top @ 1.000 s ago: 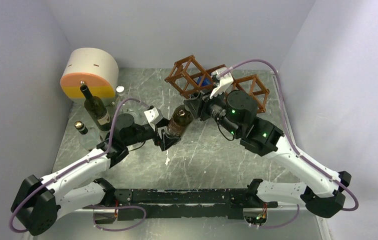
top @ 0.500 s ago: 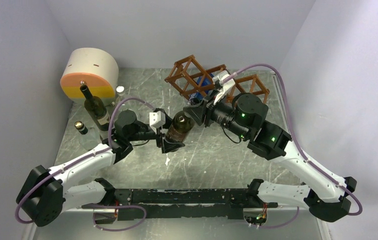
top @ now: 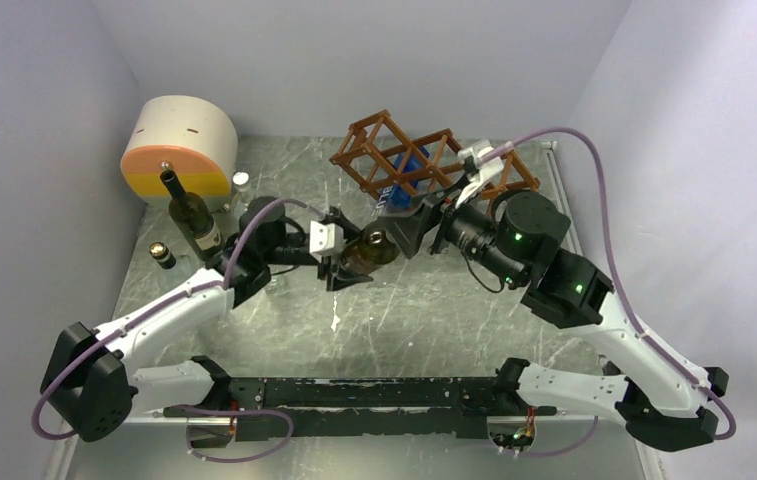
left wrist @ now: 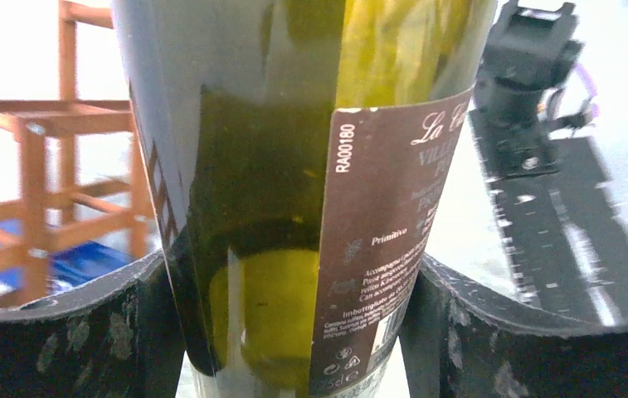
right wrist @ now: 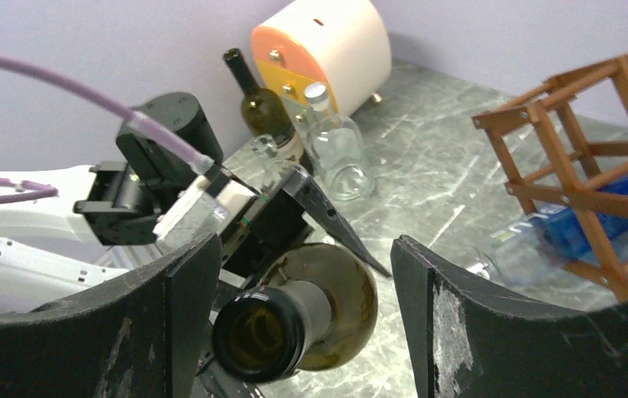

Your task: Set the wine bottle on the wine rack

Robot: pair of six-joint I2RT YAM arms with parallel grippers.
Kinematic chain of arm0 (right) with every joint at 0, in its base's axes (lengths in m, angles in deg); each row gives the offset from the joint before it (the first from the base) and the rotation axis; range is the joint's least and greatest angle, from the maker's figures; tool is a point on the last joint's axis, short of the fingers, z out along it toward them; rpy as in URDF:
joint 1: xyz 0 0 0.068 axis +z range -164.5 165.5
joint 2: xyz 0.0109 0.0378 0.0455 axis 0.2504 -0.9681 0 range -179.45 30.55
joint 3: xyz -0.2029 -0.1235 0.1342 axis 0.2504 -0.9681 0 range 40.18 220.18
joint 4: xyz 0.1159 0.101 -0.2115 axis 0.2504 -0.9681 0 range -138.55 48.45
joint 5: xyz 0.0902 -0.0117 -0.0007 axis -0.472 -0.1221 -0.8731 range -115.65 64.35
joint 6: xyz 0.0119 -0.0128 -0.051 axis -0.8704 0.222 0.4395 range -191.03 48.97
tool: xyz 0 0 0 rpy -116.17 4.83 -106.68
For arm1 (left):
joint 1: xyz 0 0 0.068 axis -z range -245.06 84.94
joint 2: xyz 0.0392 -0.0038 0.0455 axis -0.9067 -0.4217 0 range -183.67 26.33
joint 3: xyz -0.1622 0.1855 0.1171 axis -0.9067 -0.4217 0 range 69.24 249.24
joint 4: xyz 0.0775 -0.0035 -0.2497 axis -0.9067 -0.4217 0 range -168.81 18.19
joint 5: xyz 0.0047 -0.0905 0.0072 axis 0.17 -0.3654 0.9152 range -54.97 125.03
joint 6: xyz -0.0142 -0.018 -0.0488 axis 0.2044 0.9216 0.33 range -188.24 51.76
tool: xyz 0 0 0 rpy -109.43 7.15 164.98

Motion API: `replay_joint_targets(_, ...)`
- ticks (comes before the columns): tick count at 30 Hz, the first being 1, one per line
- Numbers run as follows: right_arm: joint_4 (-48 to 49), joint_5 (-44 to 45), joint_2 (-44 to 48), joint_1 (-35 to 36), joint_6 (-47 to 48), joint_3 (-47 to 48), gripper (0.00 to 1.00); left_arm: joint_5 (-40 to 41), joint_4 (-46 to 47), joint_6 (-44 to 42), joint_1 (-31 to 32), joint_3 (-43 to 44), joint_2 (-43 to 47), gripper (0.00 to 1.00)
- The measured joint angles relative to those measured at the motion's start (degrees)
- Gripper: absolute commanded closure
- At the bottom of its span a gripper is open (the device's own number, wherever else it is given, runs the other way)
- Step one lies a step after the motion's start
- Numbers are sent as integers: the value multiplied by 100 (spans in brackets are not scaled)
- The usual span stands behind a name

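Note:
The dark green wine bottle [top: 366,248] with a brown label lies tilted above the table, its open mouth toward the right arm. My left gripper [top: 349,262] is shut on its lower body; in the left wrist view the bottle [left wrist: 277,166] fills the gap between both fingers of the gripper [left wrist: 289,274]. My right gripper [top: 406,228] stands open around the neck; the right wrist view shows the bottle [right wrist: 327,290] between its spread fingers [right wrist: 302,249], ungripped. The reddish-brown wine rack [top: 424,139] stands just behind, also seen as a rack [right wrist: 592,199] at the right and a rack [left wrist: 36,157] at the left.
A blue bottle [top: 404,172] lies in the rack. At the back left stand a beige and orange drum [top: 179,150], an upright dark bottle [top: 191,215], a small dark bottle [top: 162,255] and a clear glass bottle [right wrist: 339,157]. Walls close in on three sides.
My right gripper has opened off the bottle's neck and drawn back to the right. My left gripper has closed on the bottle's body and carried it slightly right and back.

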State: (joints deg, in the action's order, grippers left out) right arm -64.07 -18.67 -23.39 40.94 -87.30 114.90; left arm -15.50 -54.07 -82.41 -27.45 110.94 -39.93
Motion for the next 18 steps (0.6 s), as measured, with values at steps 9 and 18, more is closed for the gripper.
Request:
replay_joint_targets(9,-1832,949,-1202,-2,-127,2096,22,1108,-1766,-2640,7,973,-444,93)
replay_joint_targets(18,-3285,1272,-1246,-2,-90,2164,28,2092,-758,-4242,9,527,-638,93)
